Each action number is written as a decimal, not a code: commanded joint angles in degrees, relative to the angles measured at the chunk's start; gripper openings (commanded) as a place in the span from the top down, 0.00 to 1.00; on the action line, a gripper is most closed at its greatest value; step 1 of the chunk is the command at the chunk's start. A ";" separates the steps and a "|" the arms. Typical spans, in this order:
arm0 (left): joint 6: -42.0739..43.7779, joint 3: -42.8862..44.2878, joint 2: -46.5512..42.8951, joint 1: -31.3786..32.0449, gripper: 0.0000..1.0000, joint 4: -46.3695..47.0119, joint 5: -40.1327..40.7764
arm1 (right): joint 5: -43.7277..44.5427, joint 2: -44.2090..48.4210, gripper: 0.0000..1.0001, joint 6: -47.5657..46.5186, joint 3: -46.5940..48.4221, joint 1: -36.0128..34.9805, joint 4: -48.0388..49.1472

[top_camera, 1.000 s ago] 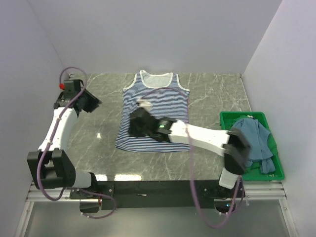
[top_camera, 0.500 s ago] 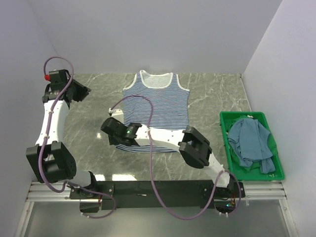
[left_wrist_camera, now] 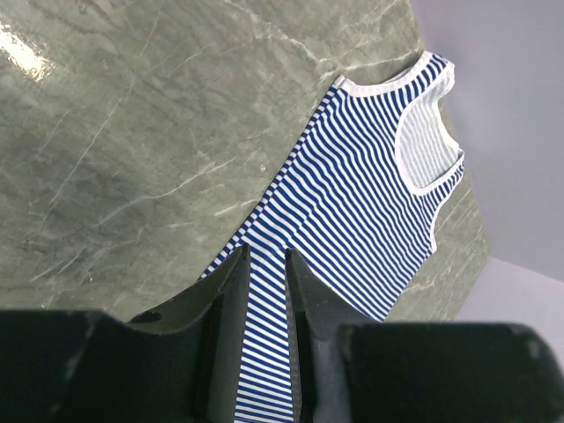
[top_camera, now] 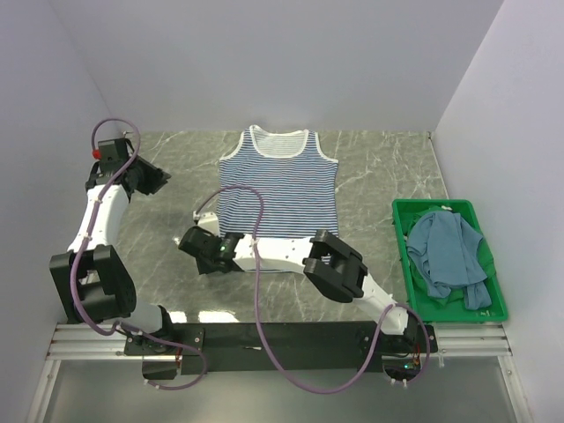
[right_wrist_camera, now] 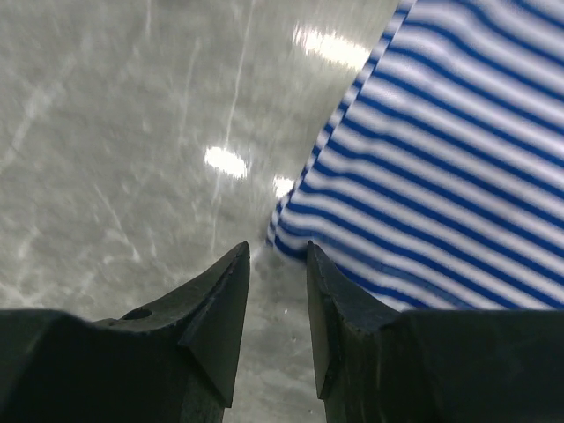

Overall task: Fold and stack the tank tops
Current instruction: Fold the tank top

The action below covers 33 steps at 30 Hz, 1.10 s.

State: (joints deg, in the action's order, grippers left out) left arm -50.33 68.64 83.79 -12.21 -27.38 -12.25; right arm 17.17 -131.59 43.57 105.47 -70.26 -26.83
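Top external view shows the striped tank top [top_camera: 280, 181] lying flat on the grey table [top_camera: 379, 172], with its neck away from me. The teal tank top [top_camera: 445, 256] is bunched up in the green crate [top_camera: 494, 310] on my right. My right pincer [top_camera: 192, 247] reaches across to the near left corner of the striped top. In the right wrist view its two fingers stand a little apart with nothing between them. The corner of the hem [right_wrist_camera: 282, 231] sits just ahead of the tips. My left pincer [top_camera: 160, 180] hangs over the far left of the table, well apart from the top. It is open only a crack and holds nothing.

I think the step is to grab that corner for the first fold. To do it well I should go low, slip one finger under the edge, put the other on top, and pinch only the cloth. The table looks smooth, hard and shiny, so the thin cloth could slide or bunch up if I push it. The top is soft and floppy, with blue and white stripes and a white band at the neck. Those stripes can help me fold straight.
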 commanded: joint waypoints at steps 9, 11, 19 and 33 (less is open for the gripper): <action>0.05 -2.99 -0.03 0.08 0.73 4.08 -2.34 | -0.03 -0.16 0.60 0.90 -1.93 -2.25 -0.24; 0.14 -3.51 -0.03 0.08 0.73 4.17 -2.78 | 0.85 0.45 0.60 0.73 -2.29 -2.25 -0.94; 0.32 -3.69 -0.20 -0.01 0.74 4.08 -3.04 | 6.99 8.89 0.62 -0.94 -1.33 -4.27 -5.68; -0.39 -0.61 0.85 0.08 0.74 3.47 -3.13 | 8.76 -6.22 0.63 -3.32 18.27 -0.67 -11.75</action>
State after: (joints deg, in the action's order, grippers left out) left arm -50.46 65.23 84.31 -12.21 -24.75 -14.37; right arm 24.36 -134.45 41.06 120.53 -71.68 -35.83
